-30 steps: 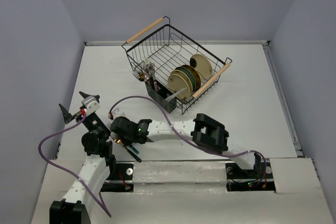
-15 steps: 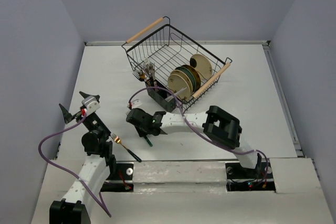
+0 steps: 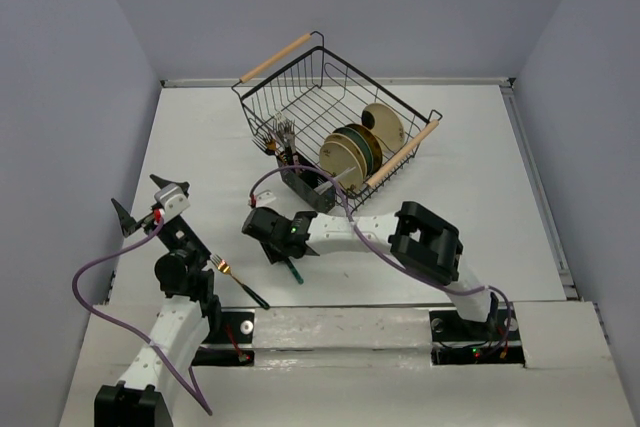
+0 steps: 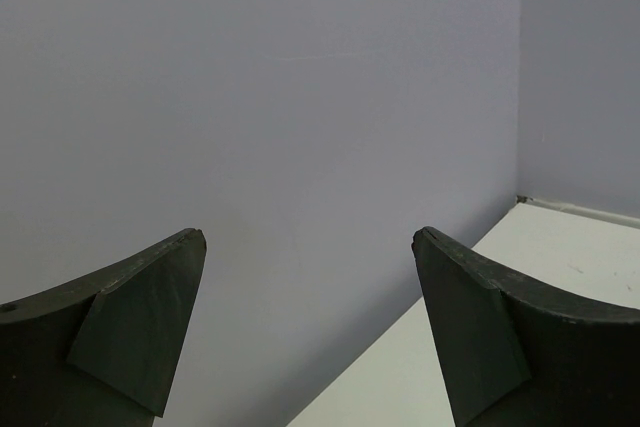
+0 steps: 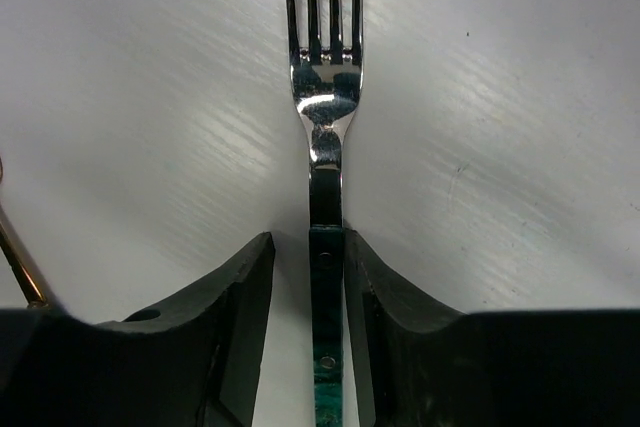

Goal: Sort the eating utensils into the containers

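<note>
A silver fork with a teal handle [image 5: 325,107] lies lengthwise between the fingers of my right gripper [image 5: 307,239]. The right finger [image 5: 400,317] touches the handle and a gap shows beside the left finger, so the jaws stand open. From above, its teal handle [image 3: 291,267] sticks out below the right gripper [image 3: 270,234]. A gold-headed fork with a dark handle [image 3: 238,282] lies on the table beside the left arm. The black caddy [image 3: 305,179] stands in the wire basket with several forks [image 3: 280,135] upright in it. My left gripper [image 3: 140,209] is raised, open and empty.
The black wire basket with wooden handles [image 3: 275,57] sits at the back centre and holds several round plates [image 3: 355,152]. The side wall [image 4: 250,97] fills the left wrist view. The gold fork's stem shows at the left edge [image 5: 18,267] of the right wrist view.
My right gripper moved up and right from beside the left arm, taking the teal-handled fork along. Its jaws have since widened around the handle. The gold-headed fork stayed on the table.
</note>
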Robot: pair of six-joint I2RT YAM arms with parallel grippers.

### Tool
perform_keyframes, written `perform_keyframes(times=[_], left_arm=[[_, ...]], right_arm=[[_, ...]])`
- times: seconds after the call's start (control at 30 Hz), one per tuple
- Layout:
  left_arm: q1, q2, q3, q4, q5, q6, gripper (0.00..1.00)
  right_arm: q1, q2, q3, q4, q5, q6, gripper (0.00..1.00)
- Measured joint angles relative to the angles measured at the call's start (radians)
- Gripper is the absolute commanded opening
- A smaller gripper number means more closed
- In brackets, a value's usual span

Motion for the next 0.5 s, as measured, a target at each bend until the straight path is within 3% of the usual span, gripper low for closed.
perform_keyframes(times=[0.03,0.13,0.5], left_arm=[[0.0,-0.001,0.0,0.0,0.0,0.0,0.99],[0.0,-0.004,0.0,0.0,0.0,0.0,0.99],[0.0,-0.01,0.0,0.0,0.0,0.0,0.99]], right_arm=[[-0.002,0.01,0.015,-0.005,0.0,-0.002,0.18],[-0.007,0.017,0.025,-0.014,0.004,-0.01,0.0],[-0.015,-0.022,-0.024,0.001,0.05,-0.057,0.0]])
